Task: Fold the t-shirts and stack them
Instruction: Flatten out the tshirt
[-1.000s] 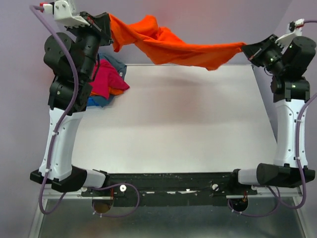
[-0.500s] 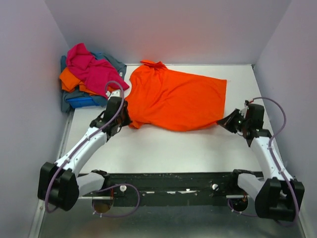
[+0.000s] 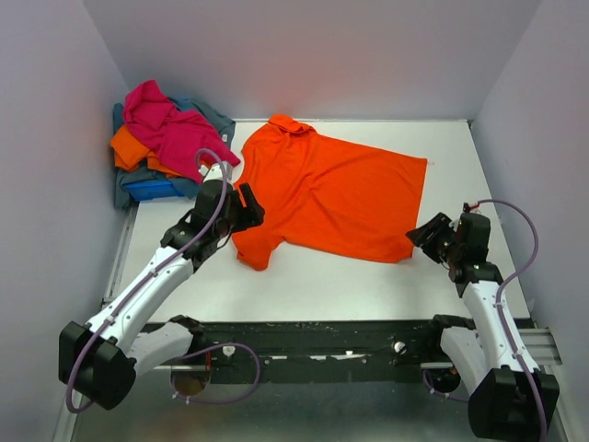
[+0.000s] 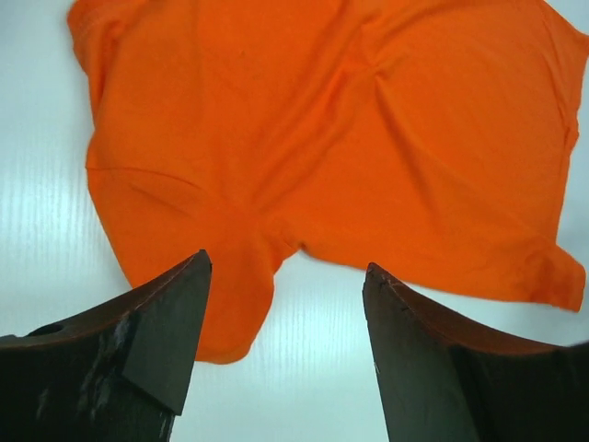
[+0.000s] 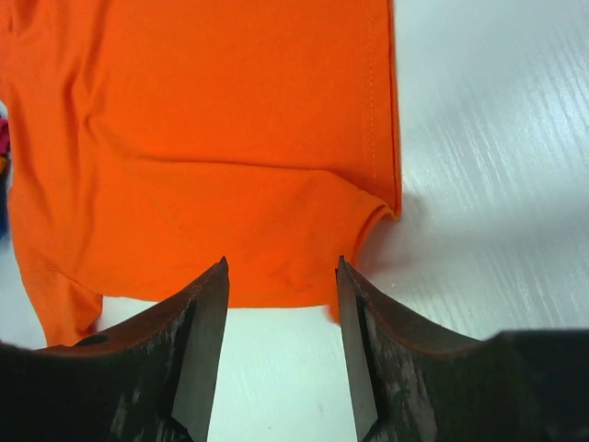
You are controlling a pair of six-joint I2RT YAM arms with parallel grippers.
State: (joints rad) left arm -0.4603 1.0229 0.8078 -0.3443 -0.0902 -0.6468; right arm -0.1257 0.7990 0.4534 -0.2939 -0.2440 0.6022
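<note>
Orange t-shirt (image 3: 331, 198) lies spread flat. Both grippers are empty with their jaws apart: left gripper (image 3: 252, 204) at its left edge, right gripper (image 3: 419, 235) just off its near-right hem corner. Flatten that curled corner before folding. The other shirts (image 3: 161, 143) lie heaped beyond its far-left side.

we'd call this a robot lab cell, white table (image 3: 322, 287) boxed in by plain walls (image 3: 322, 55), two arms (image 3: 152, 281) on a black rail (image 3: 313, 330)
</note>
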